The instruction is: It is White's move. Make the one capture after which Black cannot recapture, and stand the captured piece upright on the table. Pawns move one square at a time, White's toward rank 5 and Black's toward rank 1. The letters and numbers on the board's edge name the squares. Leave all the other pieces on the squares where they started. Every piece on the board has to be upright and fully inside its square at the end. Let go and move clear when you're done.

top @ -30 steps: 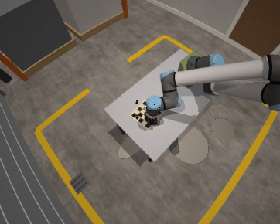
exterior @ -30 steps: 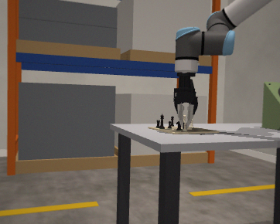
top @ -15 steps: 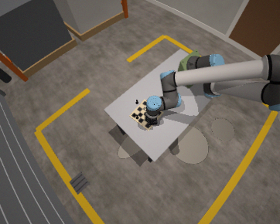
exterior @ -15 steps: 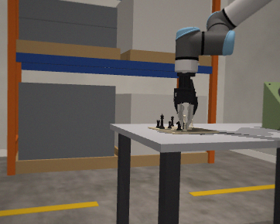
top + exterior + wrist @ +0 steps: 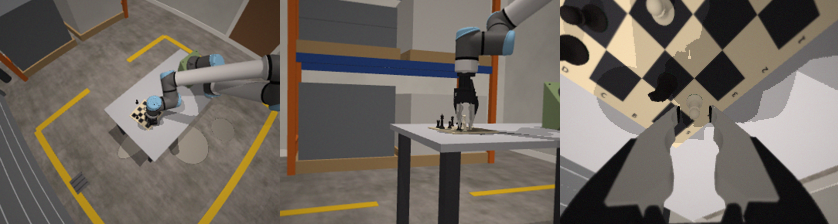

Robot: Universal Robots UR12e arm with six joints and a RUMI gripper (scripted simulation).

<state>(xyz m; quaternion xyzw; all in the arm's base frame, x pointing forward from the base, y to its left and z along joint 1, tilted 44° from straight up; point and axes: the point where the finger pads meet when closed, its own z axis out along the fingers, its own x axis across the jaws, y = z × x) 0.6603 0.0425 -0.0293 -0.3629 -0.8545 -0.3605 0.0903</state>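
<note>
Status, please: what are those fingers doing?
Fingers slightly open, holding nothing. White piece stands between them, on an edge square of the board. Black piece close alongside.

On the grey table (image 5: 128,110), the arm (image 5: 216,73) reaches in from three o'clock, its blue-capped wrist (image 5: 153,103) covering the three o'clock side of the chessboard (image 5: 138,115), while one dark piece (image 5: 136,102) stands off-board just toward eleven o'clock.
</note>
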